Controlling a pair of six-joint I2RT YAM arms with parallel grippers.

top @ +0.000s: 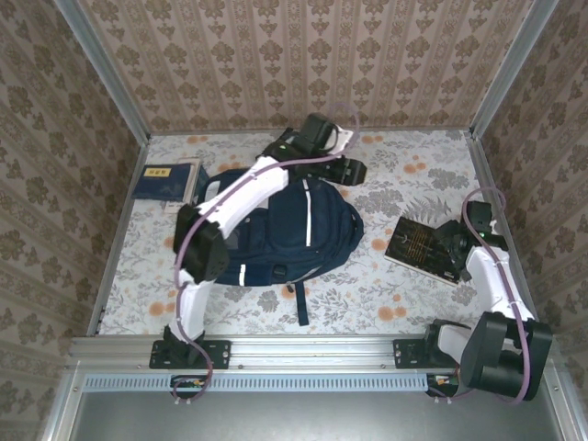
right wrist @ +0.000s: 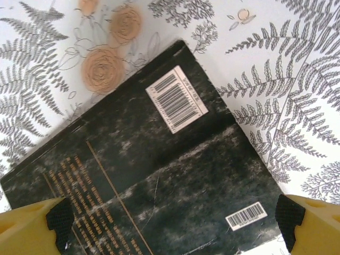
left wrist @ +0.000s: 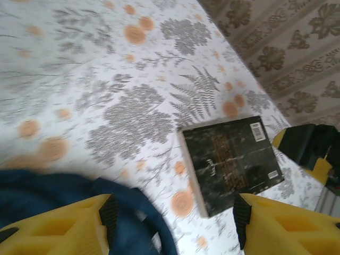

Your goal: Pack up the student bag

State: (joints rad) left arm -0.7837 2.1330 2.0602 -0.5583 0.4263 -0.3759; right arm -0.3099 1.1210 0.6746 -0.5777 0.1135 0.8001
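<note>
The student bag (top: 303, 230), a big navy backpack with white stripes, lies flat in the middle of the table. My left arm reaches across it, and my left gripper (top: 354, 171) hangs open just past the bag's far right edge. In the left wrist view the open left gripper (left wrist: 175, 220) has the bag's blue fabric (left wrist: 64, 194) under its left finger. A black book (top: 421, 243) lies to the right of the bag. My right gripper (top: 448, 246) hovers open over it; in the right wrist view the right gripper (right wrist: 172, 218) straddles the black book's (right wrist: 159, 170) barcoded cover.
A navy-blue book with a yellow label (top: 165, 180) lies at the far left by the wall. Patterned walls close in the table on three sides. The bag's strap (top: 301, 303) trails toward the near edge. The black book (left wrist: 234, 159) lies at the table's right in the left wrist view.
</note>
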